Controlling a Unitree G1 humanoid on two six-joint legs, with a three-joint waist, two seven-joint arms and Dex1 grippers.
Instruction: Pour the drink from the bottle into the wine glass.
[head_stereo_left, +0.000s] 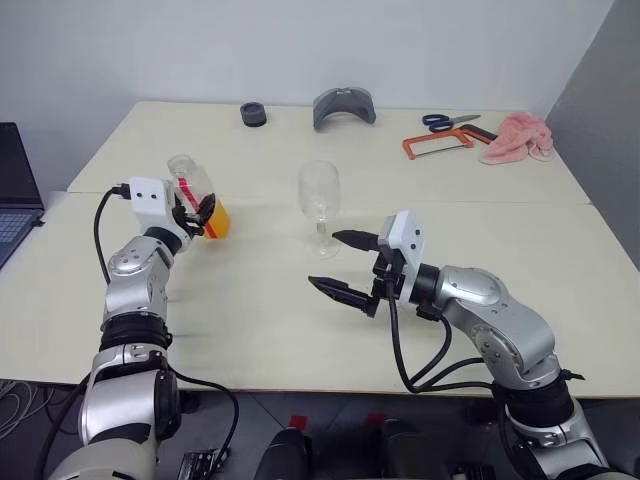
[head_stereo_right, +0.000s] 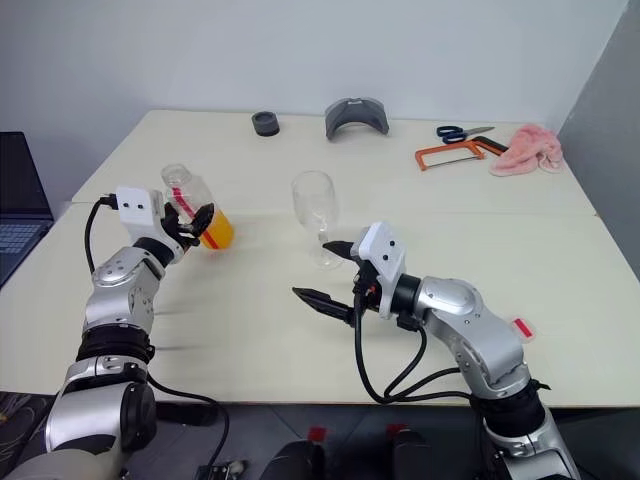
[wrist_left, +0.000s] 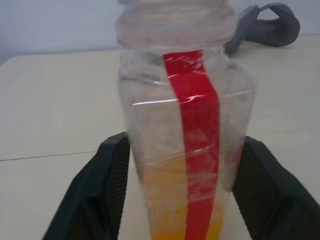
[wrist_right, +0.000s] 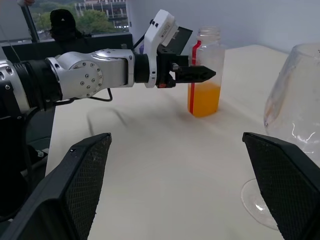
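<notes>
Grasping the bottle — the pour not yet begun.
The left gripper (head_stereo_left: 197, 215) brackets the uncapped bottle (head_stereo_left: 197, 195) upright on the table (head_stereo_left: 250, 320), grip not confirmed; the right gripper (head_stereo_left: 343, 265) hangs spread by the empty wine glass (head_stereo_left: 319, 195) — next: lift, carry over, tip.

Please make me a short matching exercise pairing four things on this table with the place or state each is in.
Things:
1. bottle
2. wine glass
3. scissors
4. right gripper

Places or states:
A. far side of the table, beside the orange-framed saw
B. between the left gripper's fingers, orange drink at the bottom
C. open, holding nothing
D. upright and empty, mid-table

Pairs: 1-B, 2-D, 3-A, 4-C
</notes>
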